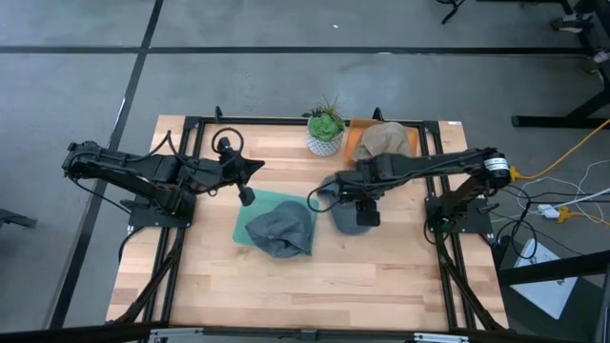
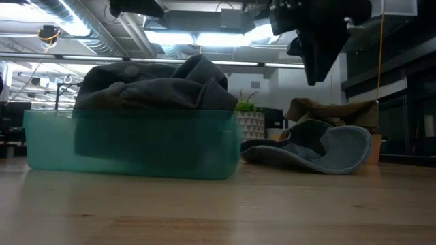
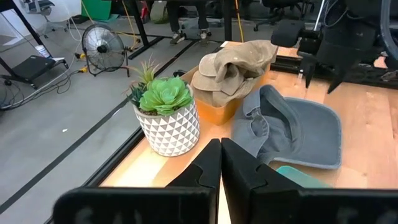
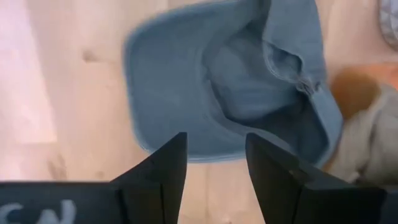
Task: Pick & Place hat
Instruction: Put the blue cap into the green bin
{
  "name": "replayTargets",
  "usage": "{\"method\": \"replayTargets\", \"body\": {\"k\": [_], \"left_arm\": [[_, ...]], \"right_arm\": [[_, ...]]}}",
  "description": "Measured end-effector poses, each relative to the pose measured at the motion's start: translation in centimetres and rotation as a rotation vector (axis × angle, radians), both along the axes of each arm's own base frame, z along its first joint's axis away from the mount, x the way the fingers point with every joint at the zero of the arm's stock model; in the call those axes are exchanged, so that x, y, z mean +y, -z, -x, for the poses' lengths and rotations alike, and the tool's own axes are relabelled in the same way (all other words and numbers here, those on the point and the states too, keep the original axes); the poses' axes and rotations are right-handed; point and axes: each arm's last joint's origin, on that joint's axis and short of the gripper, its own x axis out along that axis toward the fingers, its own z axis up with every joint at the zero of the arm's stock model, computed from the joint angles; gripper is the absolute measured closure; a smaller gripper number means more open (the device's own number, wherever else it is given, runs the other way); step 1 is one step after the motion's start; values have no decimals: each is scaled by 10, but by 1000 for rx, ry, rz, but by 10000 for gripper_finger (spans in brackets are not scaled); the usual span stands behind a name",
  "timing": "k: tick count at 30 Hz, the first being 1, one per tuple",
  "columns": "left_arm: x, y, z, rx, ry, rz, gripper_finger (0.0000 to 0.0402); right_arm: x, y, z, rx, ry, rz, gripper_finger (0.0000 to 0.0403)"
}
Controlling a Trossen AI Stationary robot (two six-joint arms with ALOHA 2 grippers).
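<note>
Right claw (image 4: 214,163), spread, above blue hat (image 4: 249,81) on table (image 1: 381,276); left claw (image 3: 220,163) pressed together; risk: pinching only thin brim, hat slipping

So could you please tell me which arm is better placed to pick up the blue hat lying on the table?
Right: its open pincer hangs directly above the blue hat, while the left pincer sits shut beside the green bin.

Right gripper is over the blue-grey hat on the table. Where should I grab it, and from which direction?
Judging by its pose, take the blue-grey hat at its raised, crumpled crown edge, coming straight down. The brim lies flat on the table, offering little to pinch, while the crown folds stand up. The right gripper hangs open above it.
</note>
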Motion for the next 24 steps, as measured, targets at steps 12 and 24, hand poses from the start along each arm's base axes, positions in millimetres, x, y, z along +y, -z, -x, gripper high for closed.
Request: {"method": "replayTargets", "body": {"k": [12,24], "left_arm": [[0,1,1,17,0,-3,397],[0,2,1,25,1,-7,396]], "right_arm": [[-3,9,42,-221,94,5,240],[10,54,67,-370,242,-172,240]]}}
